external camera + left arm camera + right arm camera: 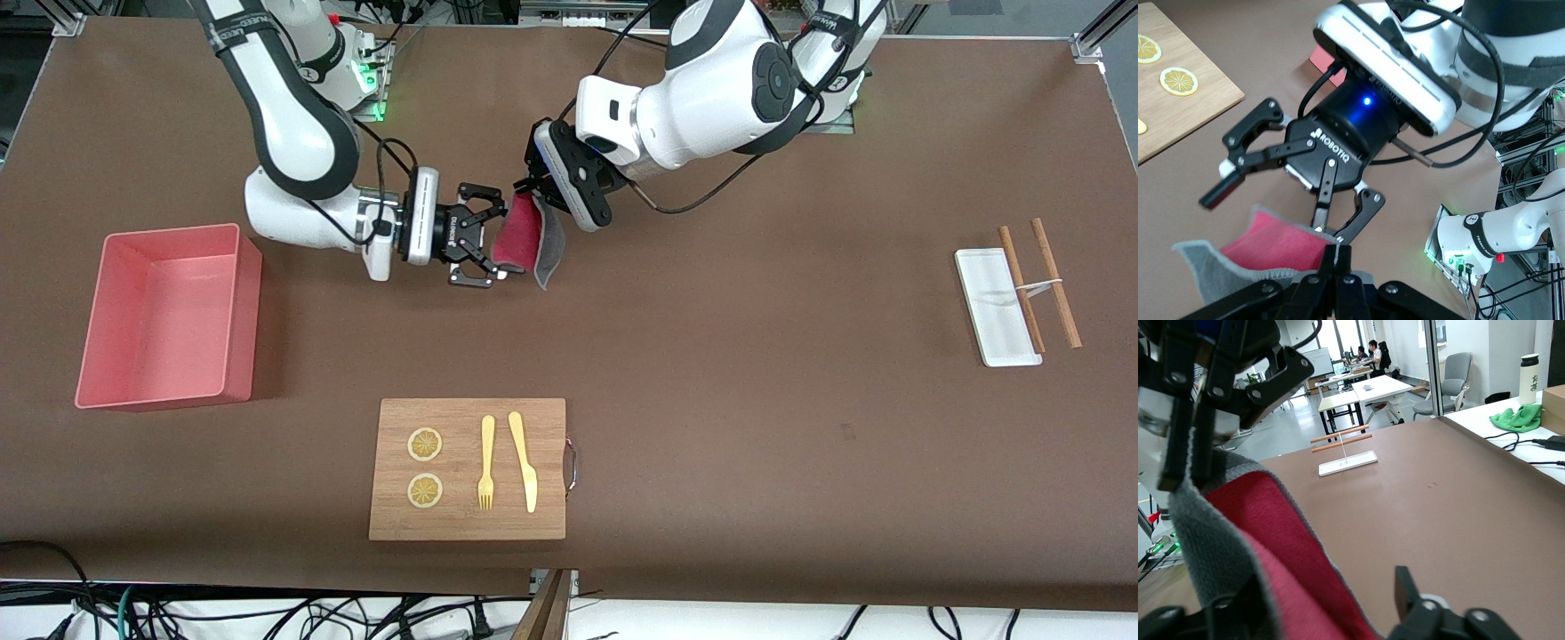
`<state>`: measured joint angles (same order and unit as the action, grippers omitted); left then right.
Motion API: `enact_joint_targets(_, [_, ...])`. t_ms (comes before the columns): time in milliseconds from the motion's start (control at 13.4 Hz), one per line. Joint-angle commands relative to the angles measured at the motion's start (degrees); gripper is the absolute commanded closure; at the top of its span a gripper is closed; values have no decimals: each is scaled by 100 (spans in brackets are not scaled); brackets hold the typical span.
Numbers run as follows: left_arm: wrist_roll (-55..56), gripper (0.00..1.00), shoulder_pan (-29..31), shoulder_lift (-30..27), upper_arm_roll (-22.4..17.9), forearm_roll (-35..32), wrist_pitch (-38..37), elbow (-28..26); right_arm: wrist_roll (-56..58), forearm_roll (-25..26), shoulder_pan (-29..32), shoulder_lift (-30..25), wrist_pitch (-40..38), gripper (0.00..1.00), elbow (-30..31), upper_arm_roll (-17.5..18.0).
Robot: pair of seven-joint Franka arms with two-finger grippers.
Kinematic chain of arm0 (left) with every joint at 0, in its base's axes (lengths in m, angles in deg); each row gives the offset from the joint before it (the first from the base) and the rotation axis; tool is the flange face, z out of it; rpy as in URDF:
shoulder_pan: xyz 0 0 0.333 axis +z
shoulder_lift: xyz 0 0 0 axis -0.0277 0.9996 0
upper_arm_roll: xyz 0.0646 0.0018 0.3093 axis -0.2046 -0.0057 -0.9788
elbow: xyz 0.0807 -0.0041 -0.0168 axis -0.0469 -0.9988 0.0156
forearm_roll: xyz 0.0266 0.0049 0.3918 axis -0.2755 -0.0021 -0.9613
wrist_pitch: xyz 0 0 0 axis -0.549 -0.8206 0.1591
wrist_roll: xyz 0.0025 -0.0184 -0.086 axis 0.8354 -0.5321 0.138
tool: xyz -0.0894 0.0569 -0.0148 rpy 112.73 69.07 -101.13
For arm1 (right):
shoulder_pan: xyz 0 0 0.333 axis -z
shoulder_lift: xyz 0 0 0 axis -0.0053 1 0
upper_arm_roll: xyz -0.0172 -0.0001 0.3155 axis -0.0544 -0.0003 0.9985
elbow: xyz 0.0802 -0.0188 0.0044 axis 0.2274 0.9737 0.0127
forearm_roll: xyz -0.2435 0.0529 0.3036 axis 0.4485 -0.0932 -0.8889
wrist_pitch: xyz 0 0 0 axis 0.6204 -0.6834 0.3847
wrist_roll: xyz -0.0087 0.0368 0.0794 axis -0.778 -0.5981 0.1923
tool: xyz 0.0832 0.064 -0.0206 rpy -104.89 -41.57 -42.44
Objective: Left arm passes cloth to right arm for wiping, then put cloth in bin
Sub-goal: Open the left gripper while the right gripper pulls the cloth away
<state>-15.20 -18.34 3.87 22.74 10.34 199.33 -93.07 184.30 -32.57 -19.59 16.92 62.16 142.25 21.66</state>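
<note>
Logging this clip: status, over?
Left gripper shut on cloth, midair. Right gripper open around its lower edge. Bin waits at right arm's end.

Pink-red and grey cloth (526,238); salmon-pink bin (169,316); brown tabletop (756,373); yellow fork (486,462) and knife (524,460); white tray (996,307).

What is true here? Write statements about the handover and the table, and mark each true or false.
1. The left hand holds the cloth up over the table. True.
2. The right hand is shut on the cloth. False: its fingers stand open, one on each side of the cloth.
3. A fork lies on the cutting board. True.
4. The chopsticks lie on the cutting board. False: they rest across the white tray, toward the left arm's end of the table.
</note>
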Motion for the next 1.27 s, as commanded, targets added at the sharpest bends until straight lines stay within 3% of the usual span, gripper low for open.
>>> enact_joint_targets(0, [95, 100, 5, -82, 5, -70, 68, -65, 146, -171, -23, 131, 56, 95, -104, -37])
enact_joint_targets(75, [87, 100, 13, -82, 5, -79, 68, -73, 146, -162, -23, 132, 56, 100, -105, -54])
enact_joint_targets(447, [96, 100, 14, -82, -4, -79, 59, -56, 111, -101, 82, 27, 30, 100, -131, -212])
enact_joint_targets(522, [26, 1, 14, -82, -4, -88, 59, -64, 120, -49, 134, 27, 21, 100, -140, -291])
enact_joint_targets(820, [52, 0, 319, -205, -66, -323, -238, -21, -134, 662, 275, -96, -5, 100, -377, -511])
enact_joint_targets(969, [69, 0, 671, -232, -65, -990, -686, 32, -327, 1031, 363, -228, -31, 100, -351, -634])
enact_joint_targets(1193, [78, 0, 1102, -232, -74, -2254, -1240, 32, -1255, 2145, 486, -604, -224, 100, -220, -801])
